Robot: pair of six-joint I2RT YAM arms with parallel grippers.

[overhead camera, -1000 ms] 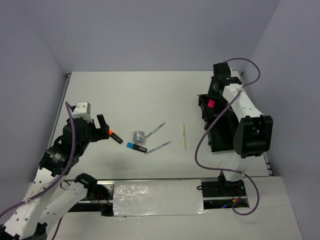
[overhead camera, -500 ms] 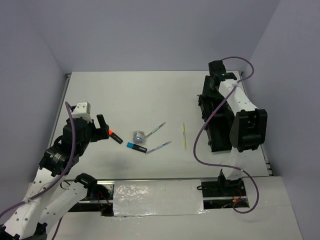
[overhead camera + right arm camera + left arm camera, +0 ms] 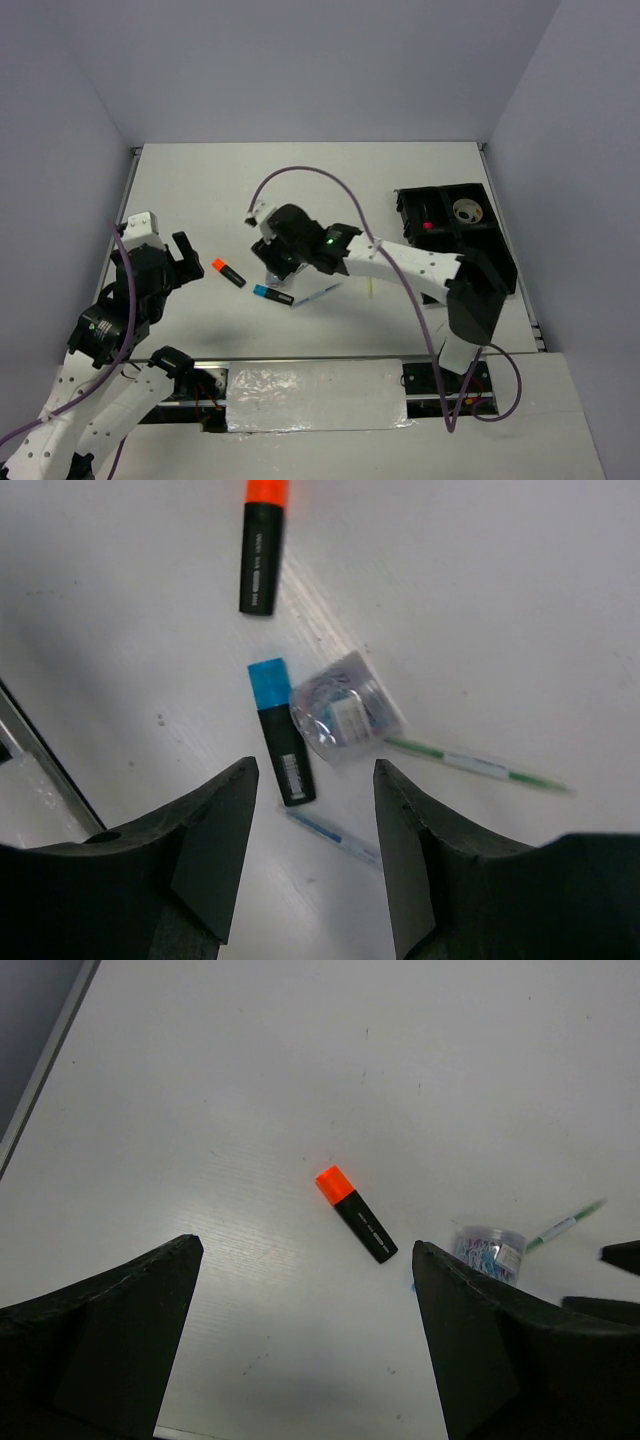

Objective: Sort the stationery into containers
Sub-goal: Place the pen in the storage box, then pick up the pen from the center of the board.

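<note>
1. Right wrist view: the right gripper (image 3: 313,780) hangs with jaws apart and empty well above the table, still short of the blue highlighter (image 3: 280,732), whose long axis runs between the fingers, so they would close across its width
2. A small clear cylinder (image 3: 345,708) sits against its cap and could get nudged
3. The left gripper (image 3: 307,1248), wide open and empty, is nearer the slanted orange highlighter (image 3: 356,1215)
4. Only the top view shows the organiser tray (image 3: 440,190), well apart to the right, holding a pink highlighter (image 3: 428,226) and a tape roll (image 3: 466,211)

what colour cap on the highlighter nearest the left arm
Orange cap, clearest in the left wrist view.
</note>
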